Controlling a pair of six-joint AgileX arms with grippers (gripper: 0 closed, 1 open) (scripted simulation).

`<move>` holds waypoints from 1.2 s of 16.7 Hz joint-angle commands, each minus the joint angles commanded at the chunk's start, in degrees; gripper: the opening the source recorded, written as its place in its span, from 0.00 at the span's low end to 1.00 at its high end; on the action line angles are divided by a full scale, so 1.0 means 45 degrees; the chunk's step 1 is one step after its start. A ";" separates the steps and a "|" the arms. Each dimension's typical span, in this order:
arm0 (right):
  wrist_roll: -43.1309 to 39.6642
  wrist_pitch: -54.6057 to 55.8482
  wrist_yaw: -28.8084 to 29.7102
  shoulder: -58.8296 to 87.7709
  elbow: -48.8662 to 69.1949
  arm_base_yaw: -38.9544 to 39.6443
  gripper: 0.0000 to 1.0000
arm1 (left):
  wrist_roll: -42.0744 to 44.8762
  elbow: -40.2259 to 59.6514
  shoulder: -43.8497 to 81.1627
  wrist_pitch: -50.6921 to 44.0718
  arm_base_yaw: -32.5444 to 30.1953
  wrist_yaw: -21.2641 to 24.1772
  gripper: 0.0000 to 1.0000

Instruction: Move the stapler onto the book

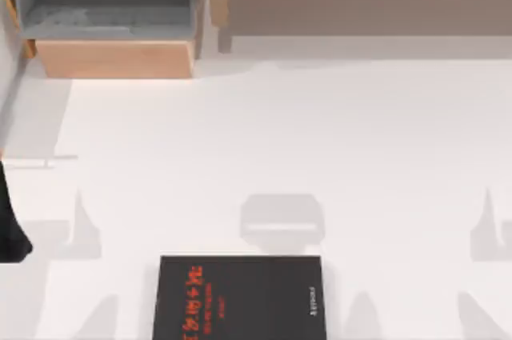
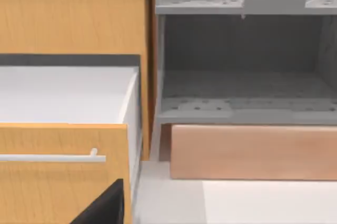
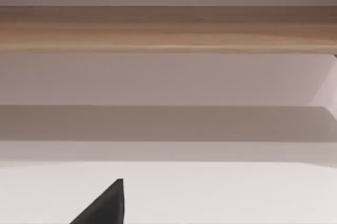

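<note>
One book (image 1: 240,298) lies flat at the near edge of the white table (image 1: 320,140), about midway across. Its matte black cover carries red-orange script and a thin line of white text. You can see the left arm (image 1: 12,220) as a dark shape at the table's left edge, well apart from the book.

The left wrist view gives you what the top view does not: a black wedge of the left gripper (image 2: 102,205) before an open wood-grain drawer (image 2: 63,182) with a white bar handle (image 2: 52,157), beside a grey speckled shelf unit (image 2: 242,76). The right wrist view shows the right gripper (image 3: 102,205) over bare table, facing a long wooden rail (image 3: 168,26). You cannot tell whether either pincer is spread or pressed together.
</note>
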 joint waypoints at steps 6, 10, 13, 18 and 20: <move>0.0000 0.0000 0.0000 0.0000 0.0000 0.0000 1.00 | 0.0430 0.1237 0.1227 -0.1113 0.0018 -0.0005 1.00; 0.0000 0.0000 0.0000 0.0000 0.0000 0.0000 1.00 | 0.1456 0.4598 0.4577 -0.3924 0.0174 0.0011 1.00; 0.0000 0.0000 0.0000 0.0000 0.0000 0.0000 1.00 | 0.2474 0.8423 0.8384 -0.6610 0.0471 0.0044 1.00; 0.0000 0.0000 0.0000 0.0000 0.0000 0.0000 1.00 | 0.4387 1.6126 1.6125 -1.1187 0.1289 0.0185 1.00; 0.0000 0.0000 0.0000 0.0000 0.0000 0.0000 1.00 | 0.5165 1.9046 1.9074 -1.2795 0.1729 0.0268 1.00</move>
